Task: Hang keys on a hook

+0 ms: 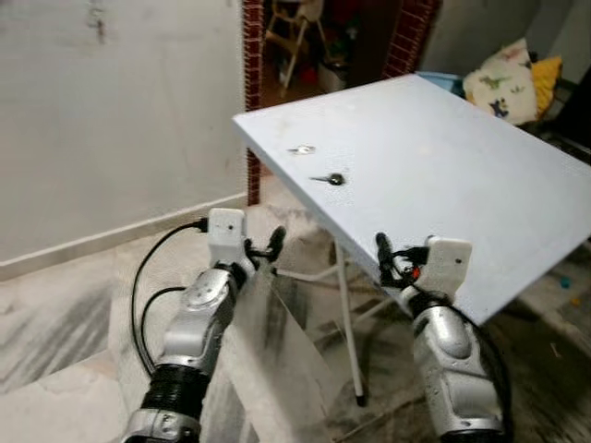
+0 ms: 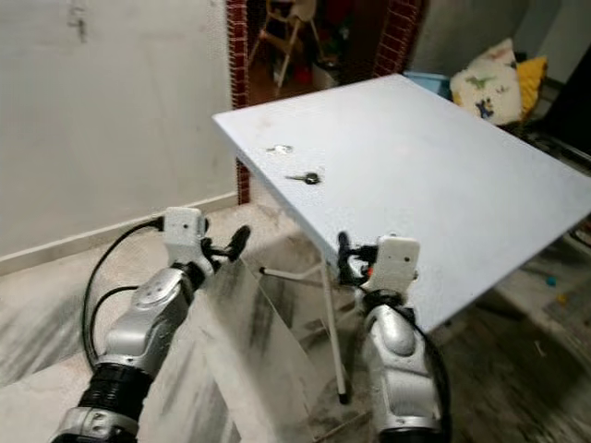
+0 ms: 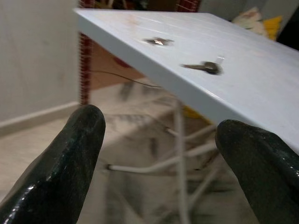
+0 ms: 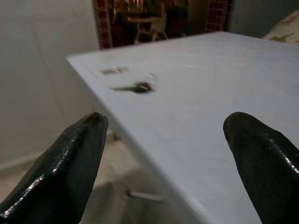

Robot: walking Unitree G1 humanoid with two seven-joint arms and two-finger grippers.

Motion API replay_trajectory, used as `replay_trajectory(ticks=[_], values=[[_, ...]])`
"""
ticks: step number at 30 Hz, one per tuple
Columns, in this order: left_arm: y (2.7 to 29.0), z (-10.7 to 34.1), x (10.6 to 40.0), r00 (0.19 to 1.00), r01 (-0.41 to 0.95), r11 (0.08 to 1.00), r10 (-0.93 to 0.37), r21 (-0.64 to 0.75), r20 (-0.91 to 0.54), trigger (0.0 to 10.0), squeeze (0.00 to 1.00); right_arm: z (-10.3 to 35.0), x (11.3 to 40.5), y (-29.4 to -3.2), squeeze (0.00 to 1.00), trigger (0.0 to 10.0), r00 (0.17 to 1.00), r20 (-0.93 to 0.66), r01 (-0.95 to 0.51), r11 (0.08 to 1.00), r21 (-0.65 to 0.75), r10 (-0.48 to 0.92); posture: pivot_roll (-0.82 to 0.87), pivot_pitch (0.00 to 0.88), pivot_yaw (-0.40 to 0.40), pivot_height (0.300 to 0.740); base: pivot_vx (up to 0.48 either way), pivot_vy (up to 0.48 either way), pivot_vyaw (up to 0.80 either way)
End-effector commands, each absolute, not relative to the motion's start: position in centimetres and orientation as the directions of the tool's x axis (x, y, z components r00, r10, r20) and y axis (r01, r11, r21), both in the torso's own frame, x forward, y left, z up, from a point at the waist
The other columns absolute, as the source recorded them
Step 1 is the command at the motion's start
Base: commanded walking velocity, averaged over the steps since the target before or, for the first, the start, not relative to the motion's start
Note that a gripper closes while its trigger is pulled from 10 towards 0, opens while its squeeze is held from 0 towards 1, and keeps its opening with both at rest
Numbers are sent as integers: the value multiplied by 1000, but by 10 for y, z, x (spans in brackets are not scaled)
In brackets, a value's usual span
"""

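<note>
Silver arms, white wrist boxes, black cables; left pincer [image 1: 263, 247] black-fingered.

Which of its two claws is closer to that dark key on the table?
Left, though only slightly. The left gripper hangs beside the table's near edge, below the dark key; the right gripper hangs farther along that edge.

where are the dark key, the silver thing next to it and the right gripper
dark key [image 1: 329, 179], left eye view, on its dark head, lying on the white table.
silver thing [image 1: 301, 149], left eye view, on its middle, nearer the table corner.
right gripper [image 4: 163, 163], right wrist view, midway between its two black fingertips, which stand apart.
</note>
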State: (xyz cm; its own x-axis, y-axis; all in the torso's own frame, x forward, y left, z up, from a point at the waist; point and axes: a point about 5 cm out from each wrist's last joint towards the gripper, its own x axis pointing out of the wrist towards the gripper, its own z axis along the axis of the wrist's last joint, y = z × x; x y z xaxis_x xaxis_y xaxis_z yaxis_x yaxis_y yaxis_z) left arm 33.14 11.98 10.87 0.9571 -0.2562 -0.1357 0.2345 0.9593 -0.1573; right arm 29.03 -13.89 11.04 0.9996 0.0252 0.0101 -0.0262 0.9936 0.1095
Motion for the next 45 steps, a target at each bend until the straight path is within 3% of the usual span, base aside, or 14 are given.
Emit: replay_trajectory(ticks=[1, 11, 30, 45], values=[[106, 116, 333, 948, 275, 947, -296, -166, -120, 10000, 0, 112, 290, -153, 0, 10000, 1000, 19, 12, 995, 95, -14, 92, 0, -36, 740, 0, 480, 0], [107, 119, 336, 947, 279, 947, -298, -159, -116, 10000, 0, 111, 288, -157, 0, 10000, 1000, 13, 26, 996, 90, -28, 97, 0, -36, 740, 0, 465, 0], [113, 126, 337, 958, 267, 953, -278, -146, -67, 10000, 0, 118, 290, -159, 0, 10000, 998, 32, 43, 995, 92, -46, 96, 0, -36, 740, 0, 0, 0], [117, 130, 344, 963, 248, 954, -262, -166, -68, 10000, 0, 120, 294, -159, 0, 10000, 998, 29, 52, 995, 91, -54, 101, 0, -30, 740, 0, 0, -775]])
